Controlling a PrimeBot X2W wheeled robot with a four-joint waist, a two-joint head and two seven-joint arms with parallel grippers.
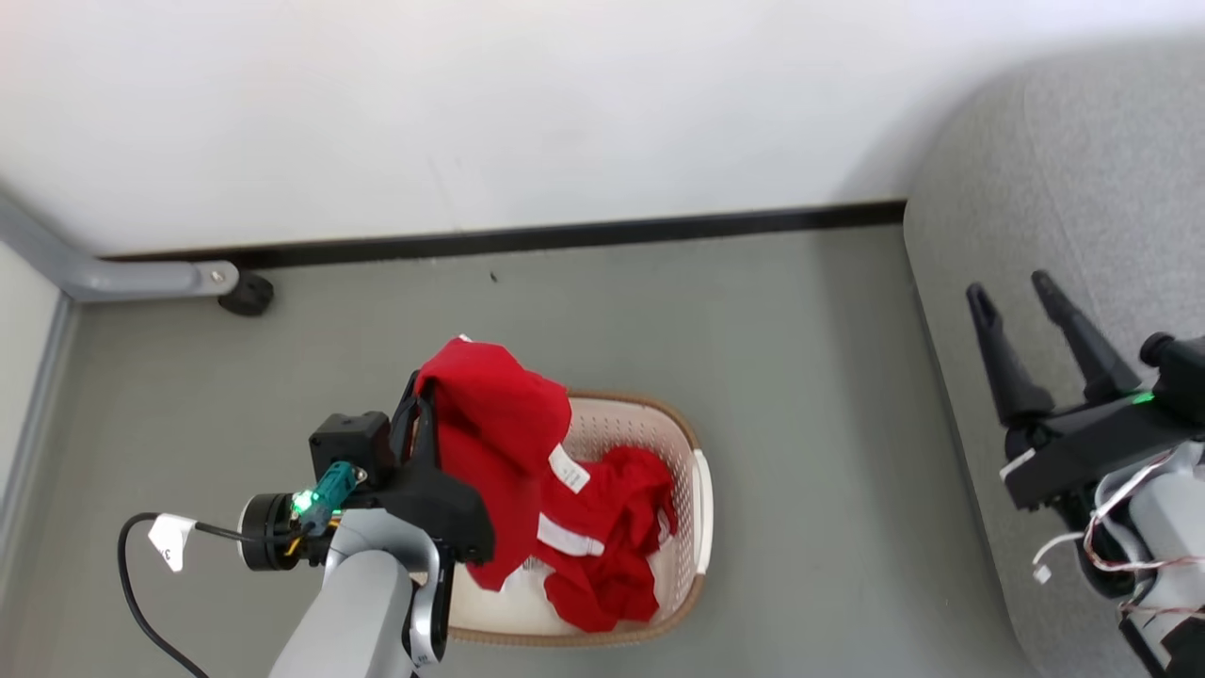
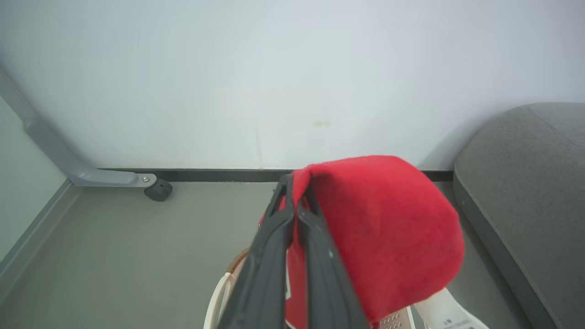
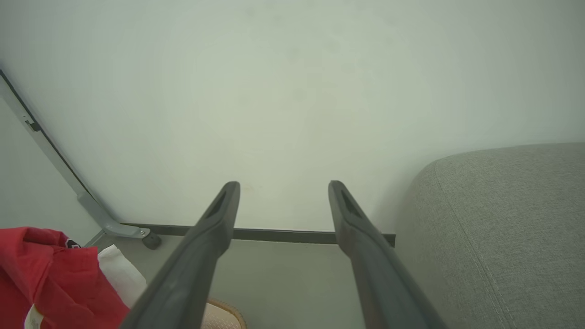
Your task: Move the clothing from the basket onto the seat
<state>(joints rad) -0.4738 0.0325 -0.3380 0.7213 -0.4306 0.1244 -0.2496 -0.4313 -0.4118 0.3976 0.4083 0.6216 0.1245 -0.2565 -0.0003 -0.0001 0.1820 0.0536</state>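
The left gripper (image 1: 417, 400) was closed on a soft red sportswear garment (image 1: 494, 424), which hung above the cream-white perforated plastic basket (image 1: 701, 499). The large light-grey fabric sofa seat (image 1: 1054, 169) lay to its right, nearer the right gripper (image 1: 1012, 292), whose jaws stood apart and empty.

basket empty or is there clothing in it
Not empty: red clothing lies in the basket, and the left end effector holds a garment up above it.

The left pincer (image 2: 296, 194) clamps red clothing (image 2: 388, 224) above the basket (image 2: 237, 263); the seat (image 2: 525, 183) stands beside.
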